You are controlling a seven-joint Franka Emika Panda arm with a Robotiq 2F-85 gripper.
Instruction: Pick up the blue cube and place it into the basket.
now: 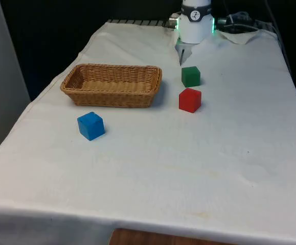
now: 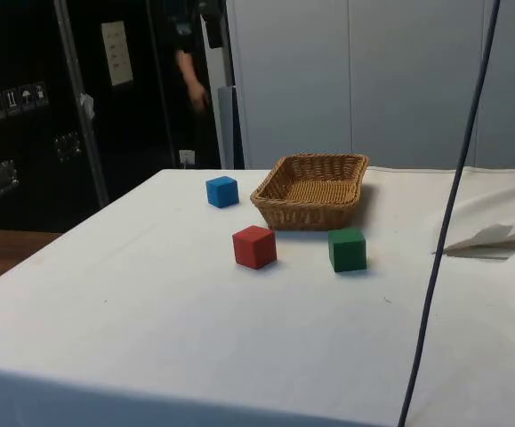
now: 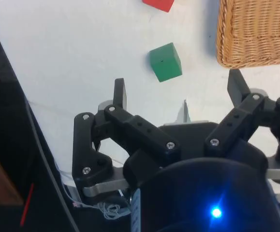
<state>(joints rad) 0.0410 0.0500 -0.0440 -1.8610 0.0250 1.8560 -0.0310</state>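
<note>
The blue cube [image 1: 91, 125] rests on the white cloth just in front of the wicker basket [image 1: 112, 97], towards the front view's left. In the side view the blue cube [image 2: 222, 191] stands close beside the basket [image 2: 306, 213], apart from it. My gripper [image 3: 178, 89] hovers over the cloth near the robot's end of the table, open wide with nothing between its fingers [image 3: 120, 92]. It is far from the blue cube; the wrist view has the basket's corner [image 3: 222, 38] ahead of it.
A green cube [image 1: 190, 76] and a red cube [image 1: 190, 99] sit on the front view's right of the basket; the green cube [image 3: 165, 62] lies just beyond my fingertips. A dark cable [image 2: 444, 240] hangs across the side view. A person's arm [image 2: 190, 80] shows behind the table.
</note>
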